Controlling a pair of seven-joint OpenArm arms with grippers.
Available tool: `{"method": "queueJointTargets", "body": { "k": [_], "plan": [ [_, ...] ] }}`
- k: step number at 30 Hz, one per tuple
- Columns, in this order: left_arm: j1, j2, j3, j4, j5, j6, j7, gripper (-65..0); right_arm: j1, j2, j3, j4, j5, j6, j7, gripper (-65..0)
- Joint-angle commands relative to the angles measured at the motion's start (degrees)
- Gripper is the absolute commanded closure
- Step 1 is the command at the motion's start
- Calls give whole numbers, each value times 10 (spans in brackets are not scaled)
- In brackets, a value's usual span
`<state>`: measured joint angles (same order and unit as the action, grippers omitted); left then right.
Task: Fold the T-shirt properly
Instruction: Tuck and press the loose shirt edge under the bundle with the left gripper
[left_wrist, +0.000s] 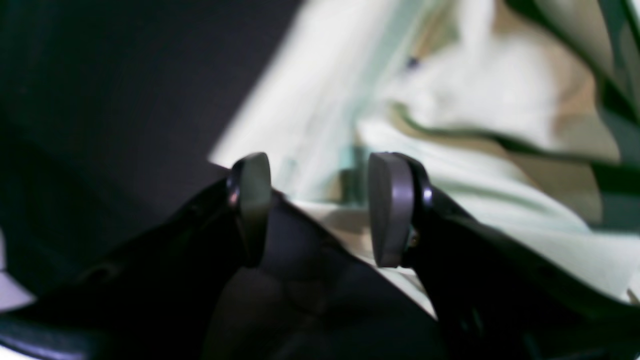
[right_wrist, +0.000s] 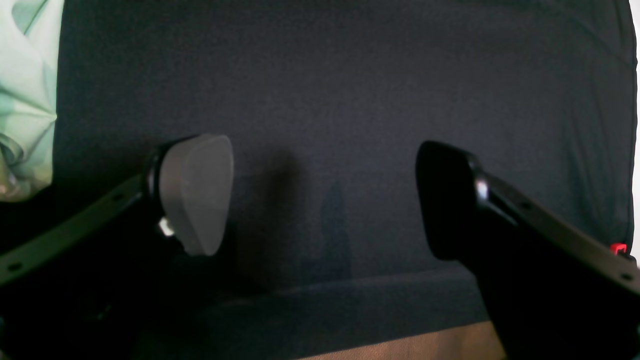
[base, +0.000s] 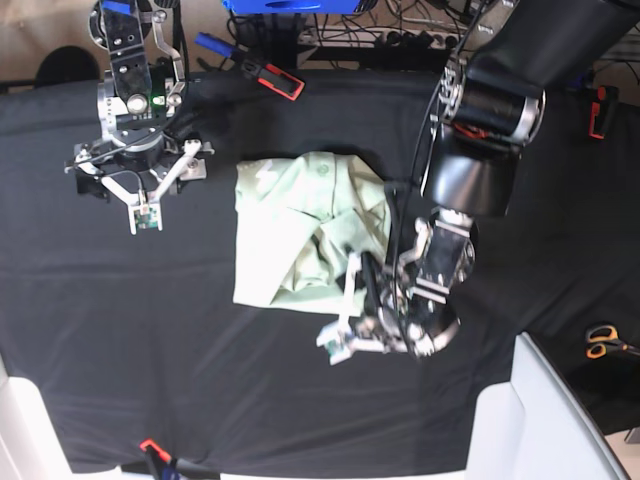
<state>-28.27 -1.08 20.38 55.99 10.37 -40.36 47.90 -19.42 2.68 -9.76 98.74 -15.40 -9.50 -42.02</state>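
The pale mint-green T-shirt (base: 290, 225) lies crumpled and partly folded in the middle of the black tablecloth (base: 150, 330). My left gripper (base: 360, 270) hangs at the shirt's lower right edge, its tips over the fabric. In the left wrist view the left gripper (left_wrist: 322, 205) is open, its two grey pads (left_wrist: 390, 210) apart, with blurred folds of the T-shirt (left_wrist: 475, 100) right behind the gap. My right gripper (base: 140, 160) hovers well to the shirt's left. Seen from its own wrist, the right gripper (right_wrist: 325, 200) is wide open over bare cloth, with the T-shirt (right_wrist: 25, 95) only at the frame's left edge.
Orange-handled scissors (base: 603, 340) lie at the right edge, beside a white box (base: 550, 420) at the lower right. A red-and-black tool (base: 283, 80) and a blue item (base: 215, 43) sit at the back. A small red clip (base: 150, 447) marks the front edge.
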Motion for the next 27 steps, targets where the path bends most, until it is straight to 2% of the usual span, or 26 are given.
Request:
{"method": "queueJointTargets", "body": {
  "k": [1,7,17,23,24,27],
  "plan": [
    [-19,2,-1,8,0,4,-6,-309,2,1,0,11,-6,-4,9,-543],
    [-35,2,2,-43,-6,4,-8,-309,4,1,0,11,-6,-4,9,-543],
    [-34,-1,4,-69,-6,4,-10,-309,6,1,0,10,-6,-4,9,-543],
    [-37,2,4,-144,-6,4,-59,-304,6,1,0,10,-6,-4,9,-543],
    [-36,2,4,-147,-6,4,-62,-287,6,1,0,10,-6,-4,9,-543],
    [-35,2,4,-146,-6,4,-64,-181,5,1,0,10,-6,-4,9,-543]
  ]
}}
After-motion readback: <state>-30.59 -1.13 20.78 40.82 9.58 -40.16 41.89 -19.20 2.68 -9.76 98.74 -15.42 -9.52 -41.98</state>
